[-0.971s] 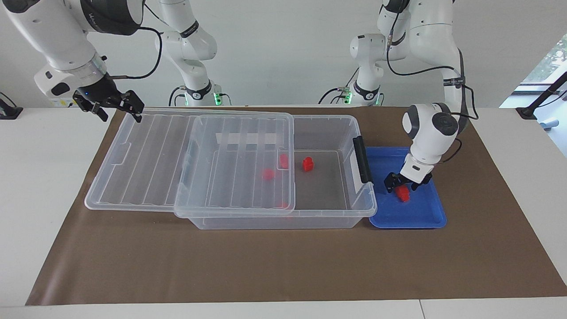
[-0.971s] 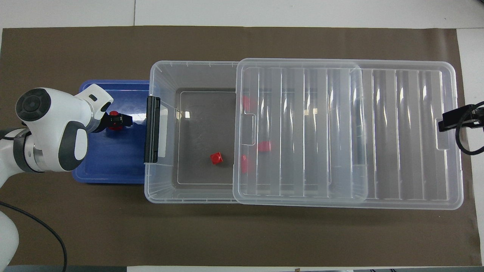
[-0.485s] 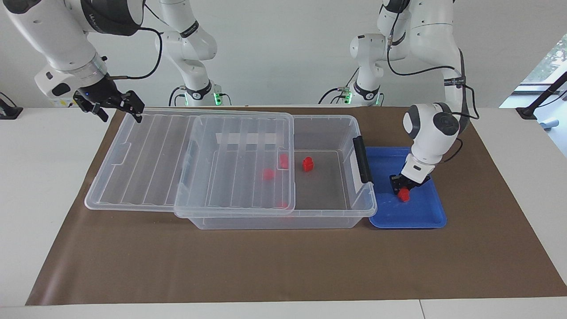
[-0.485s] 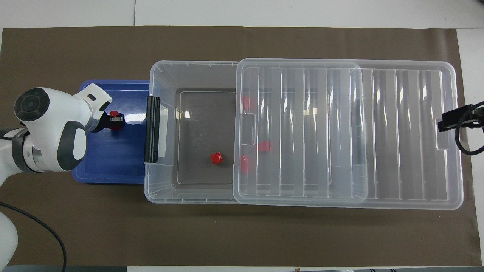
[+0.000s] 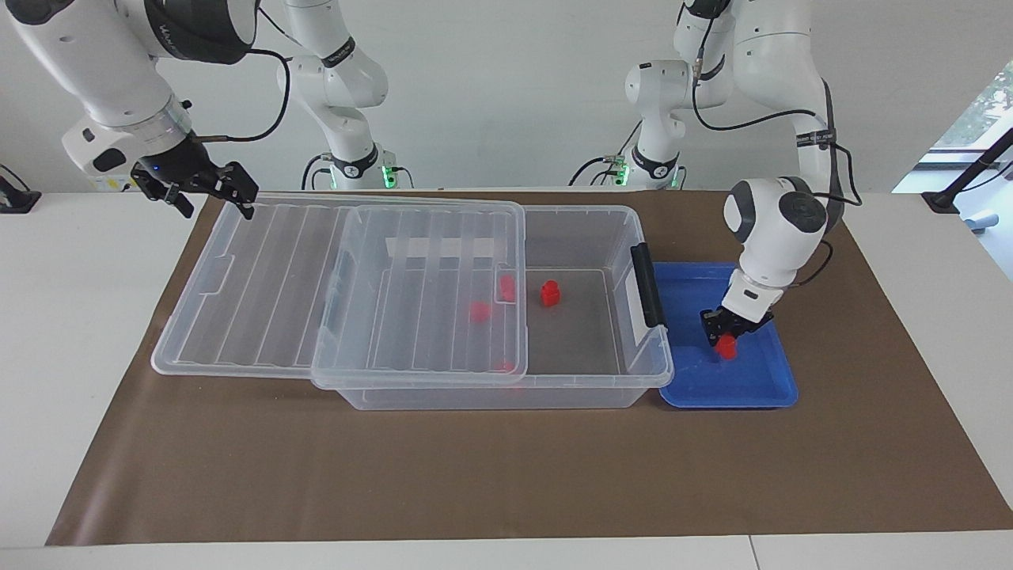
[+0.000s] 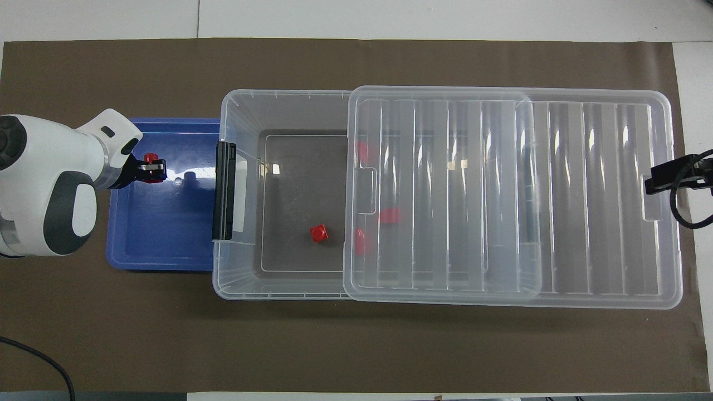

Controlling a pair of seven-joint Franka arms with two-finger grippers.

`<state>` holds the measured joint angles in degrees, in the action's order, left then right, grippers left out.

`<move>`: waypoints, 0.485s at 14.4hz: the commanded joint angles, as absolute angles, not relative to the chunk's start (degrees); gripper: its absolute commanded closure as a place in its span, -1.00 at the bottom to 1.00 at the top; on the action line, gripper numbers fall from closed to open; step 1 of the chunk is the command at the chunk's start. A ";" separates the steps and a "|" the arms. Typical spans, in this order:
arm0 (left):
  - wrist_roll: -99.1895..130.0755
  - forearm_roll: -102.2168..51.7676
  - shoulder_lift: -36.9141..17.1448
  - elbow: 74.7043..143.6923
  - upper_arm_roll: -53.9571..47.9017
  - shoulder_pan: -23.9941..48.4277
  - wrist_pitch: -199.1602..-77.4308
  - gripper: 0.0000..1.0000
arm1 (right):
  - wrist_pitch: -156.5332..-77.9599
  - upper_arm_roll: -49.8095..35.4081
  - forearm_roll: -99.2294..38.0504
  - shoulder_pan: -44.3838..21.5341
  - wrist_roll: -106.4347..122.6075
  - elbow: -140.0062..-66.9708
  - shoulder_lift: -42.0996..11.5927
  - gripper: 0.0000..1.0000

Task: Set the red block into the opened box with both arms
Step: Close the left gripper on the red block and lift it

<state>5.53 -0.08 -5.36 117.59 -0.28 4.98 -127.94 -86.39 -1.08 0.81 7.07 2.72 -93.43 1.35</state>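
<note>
The box (image 5: 554,380) stands half uncovered, its lid (image 5: 261,277) slid toward the right arm's end, where the right gripper (image 5: 207,186) waits with jaws apart. Over the blue tray (image 5: 760,392), the left gripper (image 5: 726,339) is clamped on the red block (image 5: 726,348). The small block could slip free, or clip the box's latch (image 5: 647,285) if carried low.

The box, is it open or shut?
Open. The ribbed lid is slid toward the right arm's end, so part of the box is uncovered, and a red block sits inside.
</note>
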 commanded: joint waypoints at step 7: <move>8.94 -0.18 1.58 108.99 -9.83 6.67 -111.89 1.00 | -87.28 -1.23 1.32 7.12 3.87 -94.92 2.46 -1.00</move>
<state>6.20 -0.08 2.38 111.19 -7.48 5.57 -113.92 -86.39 -1.08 0.81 7.07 2.72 -93.43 1.35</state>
